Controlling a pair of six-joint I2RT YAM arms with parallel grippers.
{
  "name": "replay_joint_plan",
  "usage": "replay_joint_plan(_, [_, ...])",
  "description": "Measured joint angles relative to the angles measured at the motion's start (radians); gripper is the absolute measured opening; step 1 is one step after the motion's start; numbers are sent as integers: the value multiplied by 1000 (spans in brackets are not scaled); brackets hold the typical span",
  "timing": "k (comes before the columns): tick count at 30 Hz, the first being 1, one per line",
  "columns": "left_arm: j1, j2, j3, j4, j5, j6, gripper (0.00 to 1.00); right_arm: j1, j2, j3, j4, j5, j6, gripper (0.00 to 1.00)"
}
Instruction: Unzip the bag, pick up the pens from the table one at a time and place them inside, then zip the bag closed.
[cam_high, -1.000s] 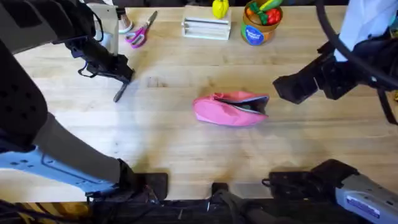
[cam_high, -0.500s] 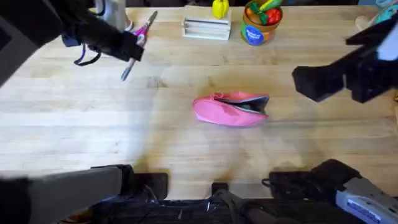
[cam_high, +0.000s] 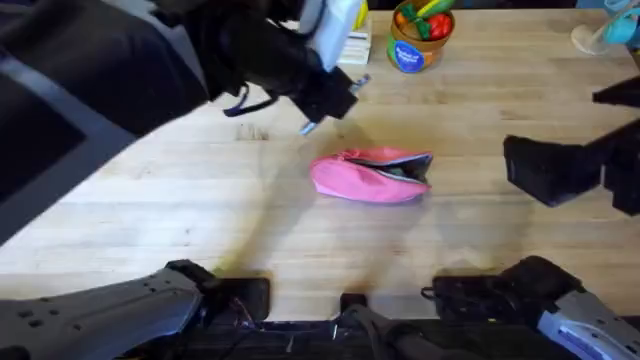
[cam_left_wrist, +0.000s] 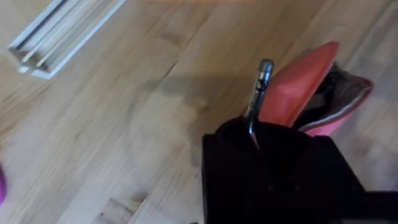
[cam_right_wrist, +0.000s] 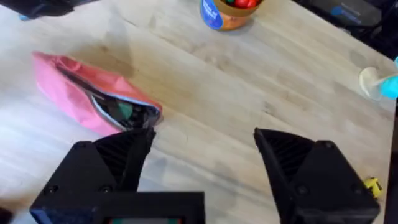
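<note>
Left gripper (cam_high: 322, 103) swung in from the far-left worktop (cam_high: 150, 200), jaws clenched on a pen (cam_left_wrist: 257, 87); it's now just beyond the bag (cam_high: 372, 175) (unzipped, mid-worktop). Right gripper (cam_right_wrist: 202, 152) hangs released. Pen-loading step; next, tip into the opening.

My table (cam_high: 150, 200): light wood planks. Pink bag (cam_high: 372, 174) lies near its middle, zipper open at one end. Along the far edge: a white ribbed holder (cam_left_wrist: 59, 28), an orange-and-blue can (cam_high: 410, 45) of colourful items, a pale cup-like thing (cam_right_wrist: 373, 81) at the far right corner.
</note>
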Motion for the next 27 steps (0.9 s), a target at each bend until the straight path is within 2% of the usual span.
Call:
replay_joint_plan(3, [-64, 0, 0, 44, 46, -60, 42, 0, -16, 0, -32, 0, 9, 997])
replay_joint_plan(5, [-101, 0, 0, 97, 110, -88, 44, 0, -19, 0, -45, 0, 14, 997])
replay_joint_plan(8, [-145, 0, 0, 169, 205, -111, 44, 0, -19, 0, -52, 0, 15, 997])
replay_joint_plan(11, [-186, 0, 0, 193, 264, -114, 44, 0, -18, 0, -55, 0, 17, 997])
replay_joint_plan(13, [-212, 1, -1, 192, 289, -85, 44, 0, -18, 0, -62, 0, 17, 997])
replay_joint_plan(20, [-278, 32, -33, 209, 370, 106, 44, 0, -19, 0, -69, 0, 17, 997])
replay_joint_plan(27, [-280, 88, -34, 241, 426, 167, 44, 0, -18, 0, -69, 0, 17, 997])
